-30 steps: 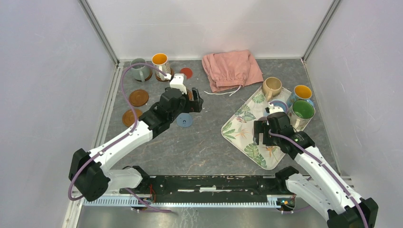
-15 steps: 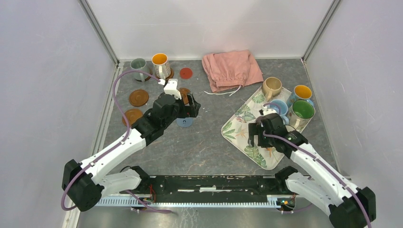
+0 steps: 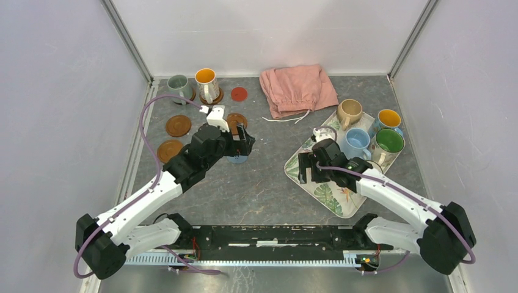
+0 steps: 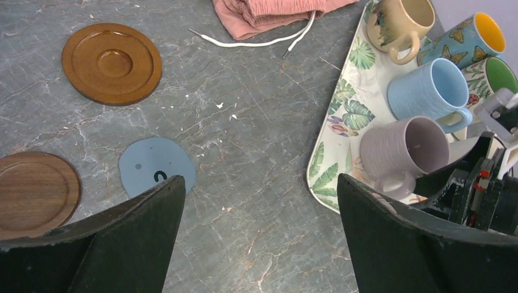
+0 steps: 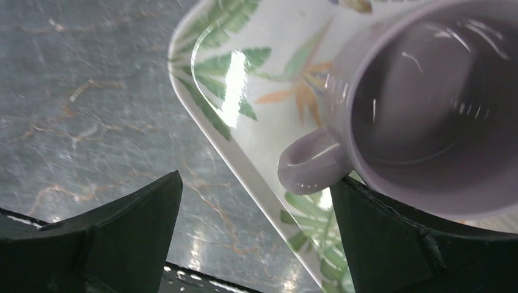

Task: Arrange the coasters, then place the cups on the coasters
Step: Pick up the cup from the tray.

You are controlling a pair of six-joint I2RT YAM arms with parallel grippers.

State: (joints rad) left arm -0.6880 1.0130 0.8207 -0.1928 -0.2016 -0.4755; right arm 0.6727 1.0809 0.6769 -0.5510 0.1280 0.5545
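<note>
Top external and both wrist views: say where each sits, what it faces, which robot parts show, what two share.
Top external: above, behind the bases, looking down on the table; both arms, left gripper, right gripper.
Left wrist: looks down at blue coaster and tray; own open fingers.
Right wrist: close above lilac cup; own open fingers.
Shared: both wrist views show that cup and tray.

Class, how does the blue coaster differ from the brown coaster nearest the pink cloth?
The blue coaster is thin, flat and rimless; the brown coaster has a raised rim and sunken centre. The blue coaster looks smaller than the brown coaster. Both lie flat on the table, bare.
</note>
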